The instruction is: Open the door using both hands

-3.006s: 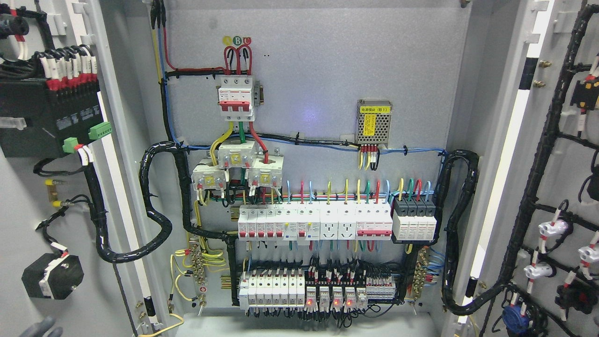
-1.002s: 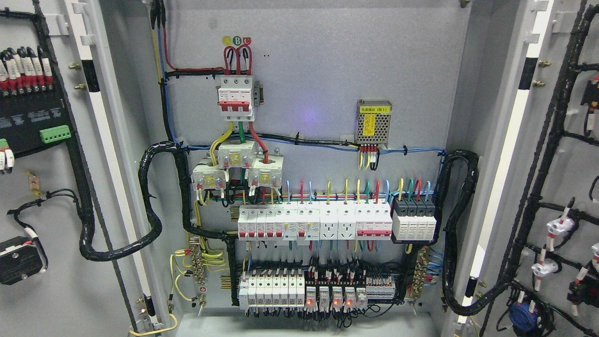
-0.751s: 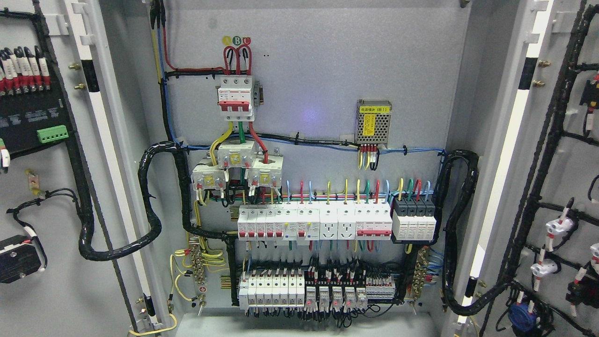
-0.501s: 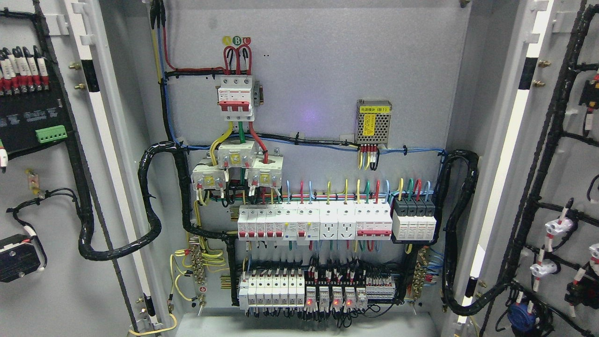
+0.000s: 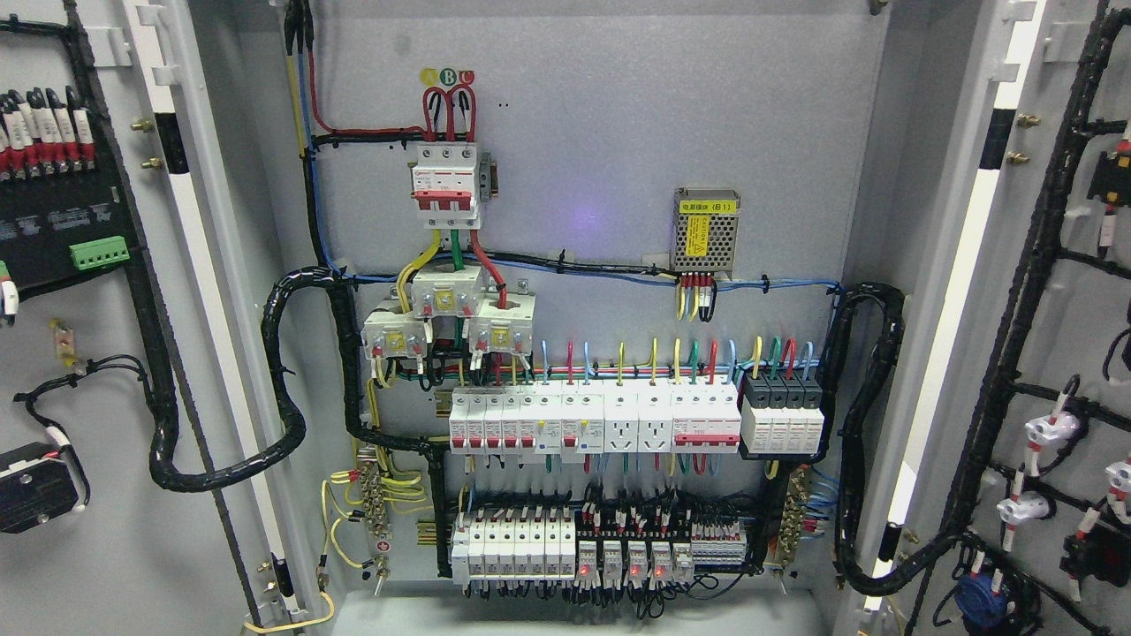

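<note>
Neither of my hands shows in the head view, so I cannot tell how far either is open or whether it has hold of anything.

Taking the breaker rows [image 5: 592, 422] as my landmark: far left of them stands the left door [image 5: 79, 548], swung out so that its inner face looks toward me, with a black block [image 5: 62, 225] and a looped black cable [image 5: 221, 473] on it. Its long axis runs top to bottom, and its hinge edge lies just left of the cabinet's left wall. Behind the rows is the grey back panel [image 5: 618, 106], fully exposed, with a red-and-white main breaker [image 5: 449, 184] above them and a small metal power supply [image 5: 705, 231] above and to their right. Far right of the rows stands the right door [image 5: 1074, 353], also upright and turned outward, carrying black harness [image 5: 1007, 371] and white plugs [image 5: 1047, 431].

I judge the opening nearly or wholly done: both doors stand wide and nothing covers the inside. What remains, as I read it, is at most a last push outward on each door, then drawing my arms clear. That calls for pressing on bare sheet near the free edges, away from the harness and the wired parts, so that no cable gets snagged or pulled.
</note>
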### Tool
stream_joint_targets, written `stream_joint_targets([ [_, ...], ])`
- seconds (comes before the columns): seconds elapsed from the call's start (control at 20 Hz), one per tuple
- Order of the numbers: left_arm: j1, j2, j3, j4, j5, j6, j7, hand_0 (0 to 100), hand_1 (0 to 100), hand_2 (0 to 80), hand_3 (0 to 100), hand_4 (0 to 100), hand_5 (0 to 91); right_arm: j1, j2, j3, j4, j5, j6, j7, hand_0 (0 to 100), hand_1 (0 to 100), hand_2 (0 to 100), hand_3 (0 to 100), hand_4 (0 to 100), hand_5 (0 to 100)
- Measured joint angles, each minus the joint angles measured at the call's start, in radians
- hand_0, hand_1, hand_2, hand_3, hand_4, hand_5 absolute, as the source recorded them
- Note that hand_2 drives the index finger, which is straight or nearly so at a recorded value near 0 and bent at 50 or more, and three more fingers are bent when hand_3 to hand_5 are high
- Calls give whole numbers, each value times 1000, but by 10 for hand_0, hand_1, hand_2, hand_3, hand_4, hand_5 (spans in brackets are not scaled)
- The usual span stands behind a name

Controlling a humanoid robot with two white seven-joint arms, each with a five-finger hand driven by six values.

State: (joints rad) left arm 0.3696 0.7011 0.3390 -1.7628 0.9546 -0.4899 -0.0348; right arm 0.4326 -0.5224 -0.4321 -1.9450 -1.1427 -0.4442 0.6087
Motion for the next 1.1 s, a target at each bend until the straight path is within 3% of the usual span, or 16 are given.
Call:
stream_joint_targets([
  [0.65, 95, 2, -28, -110, -6, -7, -17, 0, 0, 0, 0, 0, 0, 10, -7, 96, -52, 46, -1, 2, 0, 0, 0, 0, 0, 0],
  [1.1, 130, -27, -77, -151, -72, -13, -20, 0, 0, 0, 0, 0, 0, 51, -1, 233, -52, 172, -4, -2, 0, 0, 0, 0, 0, 0],
])
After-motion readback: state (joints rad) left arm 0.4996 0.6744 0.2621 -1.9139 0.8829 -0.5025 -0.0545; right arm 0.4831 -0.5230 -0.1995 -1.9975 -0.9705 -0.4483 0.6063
